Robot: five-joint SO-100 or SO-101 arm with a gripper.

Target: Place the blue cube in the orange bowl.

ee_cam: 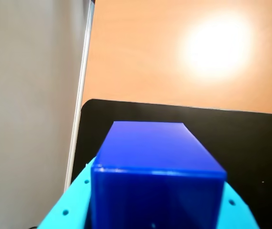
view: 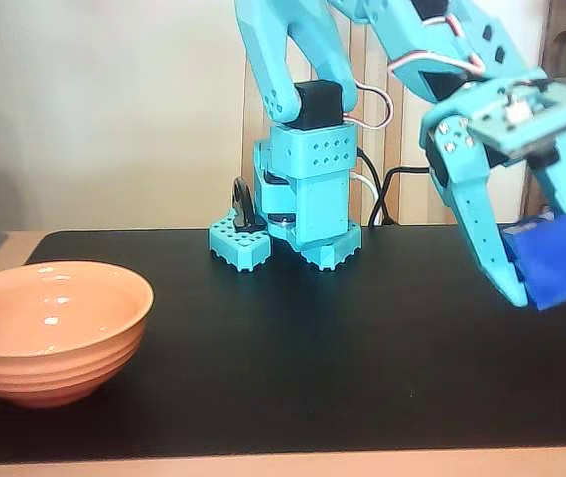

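Observation:
My turquoise gripper (view: 551,288) is at the right edge of the fixed view, raised above the black mat, shut on the blue cube (view: 555,260). The cube hangs tilted between the two fingers, clear of the mat. In the wrist view the blue cube (ee_cam: 157,167) fills the lower middle, with turquoise fingers (ee_cam: 71,202) on both sides of it. The orange bowl (view: 50,328) stands upright on the mat at the far left of the fixed view, far from the gripper. It looks empty.
The arm's turquoise base (view: 298,214) stands at the back middle of the black mat (view: 313,368), with cables behind it. A wooden tabletop (ee_cam: 174,62) lies beyond the mat's edge in the wrist view, with a bright light glare on it.

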